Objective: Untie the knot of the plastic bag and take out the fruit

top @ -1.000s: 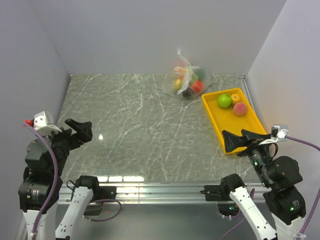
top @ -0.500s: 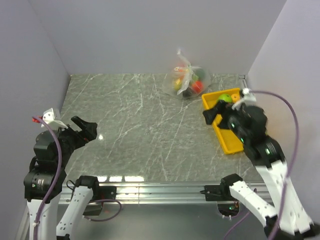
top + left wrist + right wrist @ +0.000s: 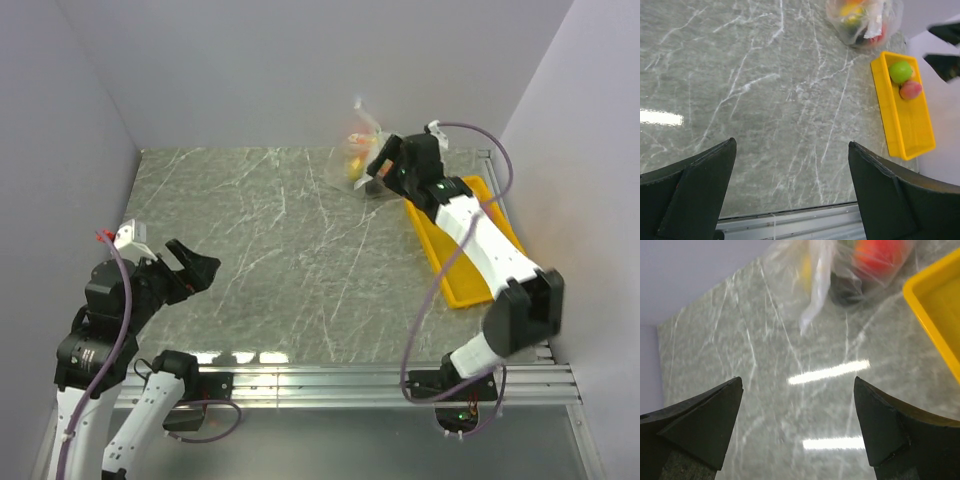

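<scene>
Risk lay in the thin film: the right gripper (image 3: 381, 161), jaws apart beside the plastic bag (image 3: 865, 20) by the yellow tray (image 3: 910, 135), could tear it or miss the knot (image 3: 364, 115). The left gripper (image 3: 792, 150) hung well away, jaws spread.

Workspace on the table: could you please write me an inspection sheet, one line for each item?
Surface: grey marbled tabletop with lamp glare.
Job's things: clear crinkly plastic bag of fruit at far edge, knot tied; yellow plastic tray holds green fruit and pink fruit.
Clutter: nothing seen.
Grippers: left gripper open, empty; right gripper open, empty, near bag.
Cables: purple cable on each arm.
Surroundings: plain pale walls.
</scene>
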`<state>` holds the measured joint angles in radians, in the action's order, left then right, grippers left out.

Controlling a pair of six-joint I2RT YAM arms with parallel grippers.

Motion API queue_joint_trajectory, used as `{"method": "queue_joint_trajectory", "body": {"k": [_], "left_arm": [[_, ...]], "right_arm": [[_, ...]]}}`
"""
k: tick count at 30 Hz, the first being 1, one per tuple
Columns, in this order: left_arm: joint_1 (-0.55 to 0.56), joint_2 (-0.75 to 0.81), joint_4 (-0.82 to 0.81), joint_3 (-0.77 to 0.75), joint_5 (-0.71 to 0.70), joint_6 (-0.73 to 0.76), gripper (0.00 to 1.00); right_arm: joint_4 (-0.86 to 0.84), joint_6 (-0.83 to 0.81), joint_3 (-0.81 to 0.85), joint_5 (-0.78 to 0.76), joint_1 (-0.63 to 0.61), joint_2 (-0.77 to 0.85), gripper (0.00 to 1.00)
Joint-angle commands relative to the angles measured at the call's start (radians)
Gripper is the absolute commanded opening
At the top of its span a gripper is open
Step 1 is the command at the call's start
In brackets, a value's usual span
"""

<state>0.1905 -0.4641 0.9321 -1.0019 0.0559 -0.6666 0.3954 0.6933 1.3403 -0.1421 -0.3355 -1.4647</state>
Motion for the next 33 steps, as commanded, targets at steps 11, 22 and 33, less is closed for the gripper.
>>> {"method": "queue_joint_trajectory", "body": {"k": [11, 22, 33], "left_arm": [[0.027, -0.113, -0.133, -0.063, 0.074, -0.019, 0.99], [0.026, -0.159, -0.207, 0.019, 0.084, -0.054, 0.99], [0.027, -0.162, -0.275, 0.086, 0.169, -0.021, 0.99]], "right_arm": [[-0.216, 0.241, 0.361, -0.145, 0.049, -0.546, 0.96], [-0.245, 0.178, 0.493, -0.097, 0.064, -0.718, 0.35], [-0.329, 0.127, -0.053, -0.016, -0.087, -0.245, 0.0]]}}
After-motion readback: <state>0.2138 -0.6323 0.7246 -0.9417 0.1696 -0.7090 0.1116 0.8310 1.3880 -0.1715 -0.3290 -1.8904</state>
